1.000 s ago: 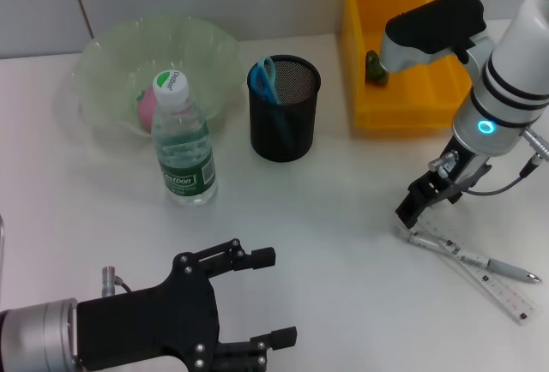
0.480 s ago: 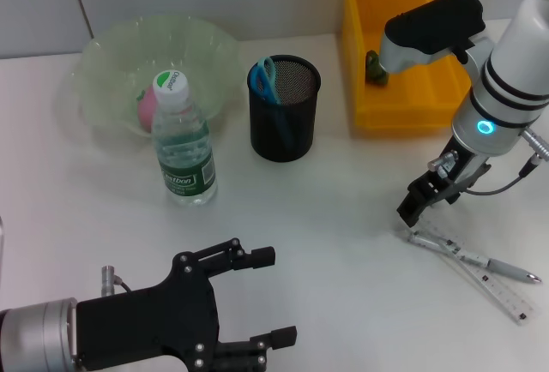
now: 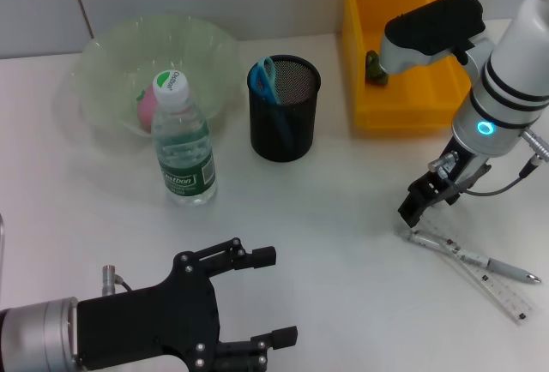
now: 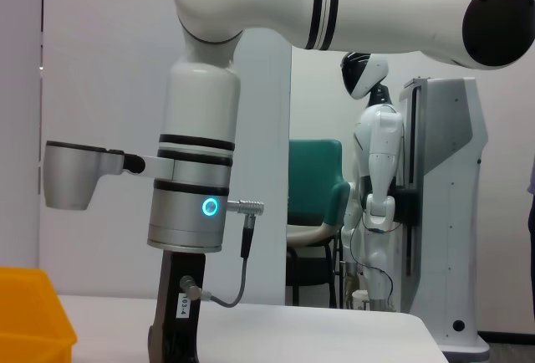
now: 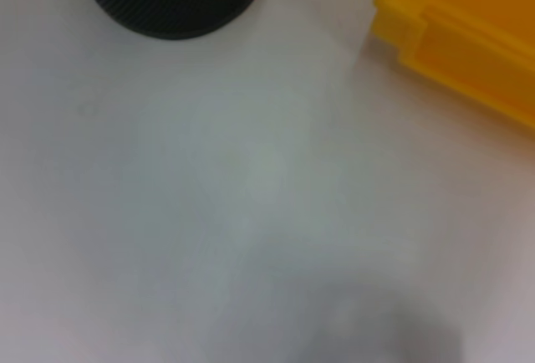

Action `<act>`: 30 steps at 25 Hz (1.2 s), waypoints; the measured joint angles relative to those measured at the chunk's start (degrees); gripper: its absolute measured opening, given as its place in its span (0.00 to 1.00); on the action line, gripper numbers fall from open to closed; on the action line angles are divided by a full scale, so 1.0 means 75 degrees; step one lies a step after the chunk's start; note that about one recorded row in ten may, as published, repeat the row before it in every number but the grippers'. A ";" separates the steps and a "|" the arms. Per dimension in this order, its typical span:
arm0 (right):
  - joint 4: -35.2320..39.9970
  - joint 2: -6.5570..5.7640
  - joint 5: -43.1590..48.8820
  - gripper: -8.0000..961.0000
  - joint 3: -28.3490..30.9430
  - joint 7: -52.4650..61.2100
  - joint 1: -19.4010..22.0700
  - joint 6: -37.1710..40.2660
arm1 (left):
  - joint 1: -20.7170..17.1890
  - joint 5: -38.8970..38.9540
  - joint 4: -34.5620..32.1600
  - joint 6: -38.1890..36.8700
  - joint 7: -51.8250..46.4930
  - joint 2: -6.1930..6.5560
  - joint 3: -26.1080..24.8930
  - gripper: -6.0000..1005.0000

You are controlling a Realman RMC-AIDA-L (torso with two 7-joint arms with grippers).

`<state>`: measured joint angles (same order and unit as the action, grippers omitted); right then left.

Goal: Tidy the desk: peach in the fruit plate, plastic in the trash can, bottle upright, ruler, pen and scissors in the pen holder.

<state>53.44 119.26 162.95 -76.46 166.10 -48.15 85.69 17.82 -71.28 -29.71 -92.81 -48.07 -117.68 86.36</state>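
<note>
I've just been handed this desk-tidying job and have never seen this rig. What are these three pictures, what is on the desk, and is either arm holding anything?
It is a two-armed robot. The head view looks down on the desk; each of the other two comes from a camera on one wrist.

On the desk: a bowl with the peach, an upright bottle, a pen holder with scissors, and a yellow bin. A ruler and pen lie crossed at the right.

The right gripper hangs just above the ruler's end, holding nothing. The left gripper waits near the front edge, fingers open, empty.

The left wrist view shows the right arm; the right wrist view shows desk, holder and bin.
</note>
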 joint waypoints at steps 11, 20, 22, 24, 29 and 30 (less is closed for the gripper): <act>0.0000 -0.0002 -0.0027 0.61 0.0060 0.0012 0.0024 0.0000 | -0.0003 0.0000 0.0000 0.0000 0.0000 0.0000 0.0005 0.82; -0.0070 0.0000 -0.0026 0.51 -0.0001 0.0015 0.0007 0.0000 | -0.0001 0.0000 0.0000 0.0006 0.0000 0.0000 0.0017 0.82; -0.0110 0.0000 -0.0021 0.50 -0.0001 0.0014 0.0001 -0.0014 | -0.0001 0.0000 0.0000 0.0018 0.0000 0.0000 0.0022 0.82; -0.0114 0.0000 -0.0016 0.49 0.0000 0.0014 0.0000 -0.0024 | -0.0006 0.0000 0.0000 0.0021 0.0000 0.0000 0.0025 0.82; -0.0075 0.0000 -0.0038 0.47 0.0040 0.0014 0.0001 -0.0032 | -0.0015 0.0000 0.0000 0.0005 0.0000 0.0000 0.0011 0.82; -0.0047 0.0001 -0.0044 0.47 0.0041 0.0014 0.0007 -0.0033 | -0.0016 0.0000 0.0000 0.0005 0.0000 0.0000 0.0011 0.82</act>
<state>53.08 119.27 162.62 -76.16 166.20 -48.10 85.44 17.70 -71.28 -29.71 -92.77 -48.07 -117.68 86.44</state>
